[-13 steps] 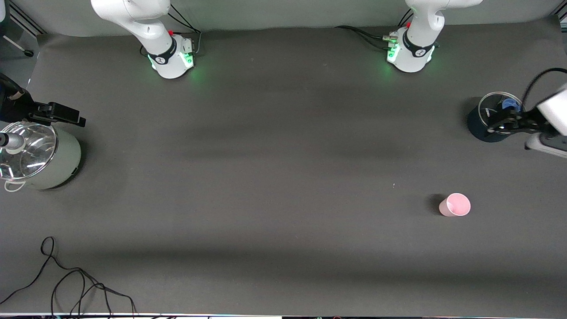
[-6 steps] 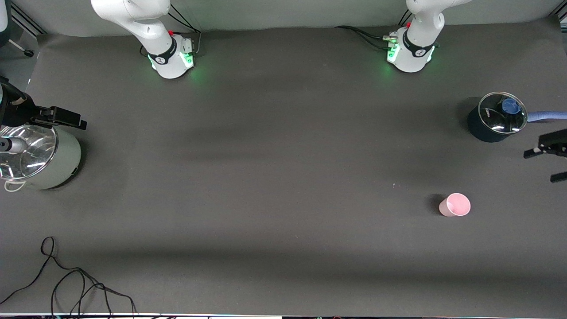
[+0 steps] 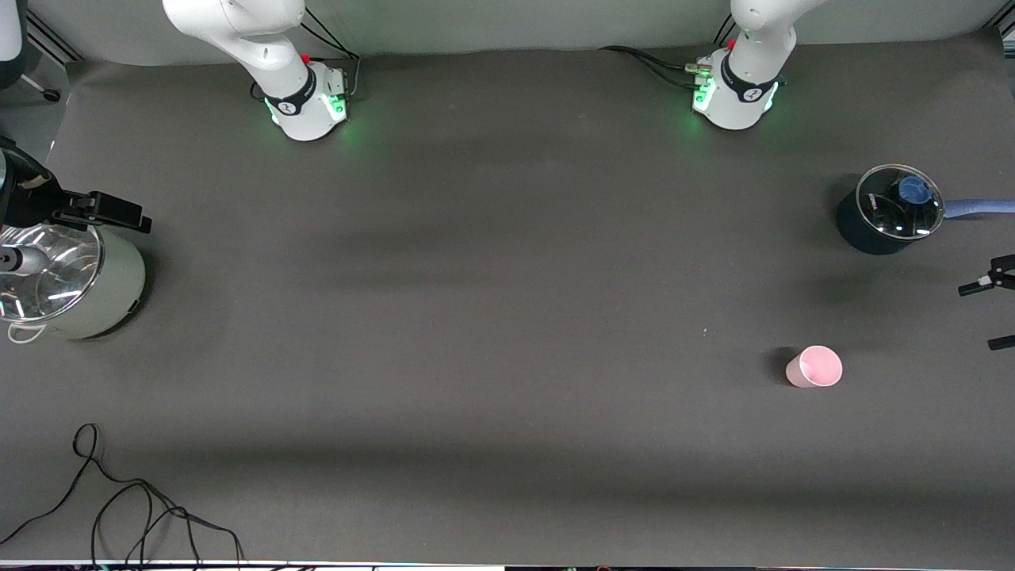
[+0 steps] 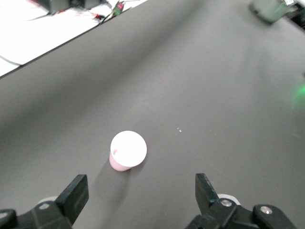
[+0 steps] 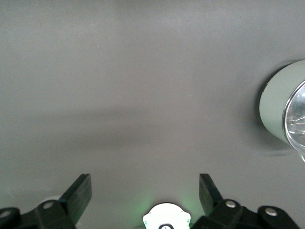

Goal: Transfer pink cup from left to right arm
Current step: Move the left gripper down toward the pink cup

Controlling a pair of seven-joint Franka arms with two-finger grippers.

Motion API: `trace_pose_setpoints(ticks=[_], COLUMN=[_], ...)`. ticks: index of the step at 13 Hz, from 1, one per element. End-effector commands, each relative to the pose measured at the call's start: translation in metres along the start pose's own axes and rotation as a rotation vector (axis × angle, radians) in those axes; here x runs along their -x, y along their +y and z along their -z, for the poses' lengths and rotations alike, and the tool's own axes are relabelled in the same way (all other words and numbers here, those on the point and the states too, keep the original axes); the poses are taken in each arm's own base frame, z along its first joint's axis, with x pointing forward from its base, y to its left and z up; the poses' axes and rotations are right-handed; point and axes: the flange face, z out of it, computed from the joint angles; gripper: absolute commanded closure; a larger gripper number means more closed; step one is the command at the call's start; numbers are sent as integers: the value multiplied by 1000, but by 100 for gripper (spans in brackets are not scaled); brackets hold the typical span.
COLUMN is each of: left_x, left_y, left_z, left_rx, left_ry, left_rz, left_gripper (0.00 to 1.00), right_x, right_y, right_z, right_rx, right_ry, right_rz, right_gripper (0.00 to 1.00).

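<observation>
The pink cup (image 3: 814, 367) stands upright on the dark table mat, toward the left arm's end and nearer the front camera than the dark pot. It also shows in the left wrist view (image 4: 127, 150), rim up. My left gripper (image 3: 991, 314) hangs at the edge of the front view, over the table between the dark pot and the cup. It is open and empty (image 4: 140, 186). My right gripper (image 5: 145, 188) is open and empty at the right arm's end, one finger (image 3: 119, 211) showing above the grey-green pot.
A dark pot (image 3: 872, 230) with a glass lid, blue knob and blue handle stands toward the left arm's end. A grey-green pot (image 3: 111, 285) with a glass lid stands at the right arm's end. A black cable (image 3: 143, 507) lies at the near corner.
My left gripper has moved off the dark pot, toward the front camera and the edge of the view. The cup and the right gripper have stayed put.
</observation>
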Motion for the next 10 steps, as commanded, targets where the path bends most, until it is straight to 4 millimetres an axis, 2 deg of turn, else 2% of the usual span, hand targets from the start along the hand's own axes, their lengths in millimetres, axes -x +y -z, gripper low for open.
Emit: trace_pose_setpoints(ticks=[1, 10], left_x=[43, 149], left_y=[-31, -71], left_z=[-44, -172], left_rx=[77, 11], left_ry=[109, 395], left_rz=[-121, -389], left_gripper=[0, 0], right_x=[-2, -2], right_y=[-5, -6], right_z=[5, 4], right_rx=[26, 27], right_ry=[11, 11], right_rz=[28, 30], right_gripper=[0, 0])
